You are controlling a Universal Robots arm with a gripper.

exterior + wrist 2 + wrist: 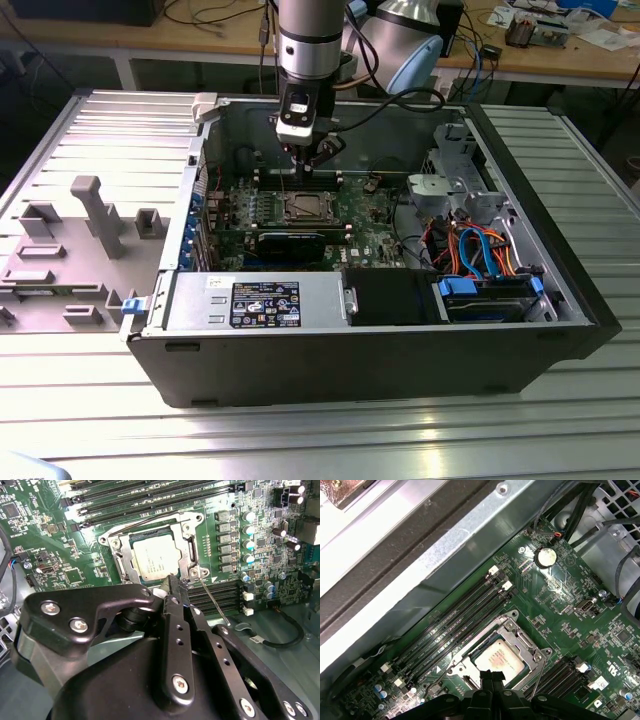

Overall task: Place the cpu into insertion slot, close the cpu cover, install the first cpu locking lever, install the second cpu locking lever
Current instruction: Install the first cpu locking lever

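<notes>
The cpu (156,560) is seated in the insertion slot (116,544) under the lowered cpu cover (125,562). The gripper (172,582) (fingers drawn narrow, nothing held) is poised beside a thin locking lever (214,602). If pushed off-centre, the lever could be slipped past and sprung back.

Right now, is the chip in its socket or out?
In: the cpu sits flat inside the insertion slot, with the cpu cover frame down around its edges.
</notes>
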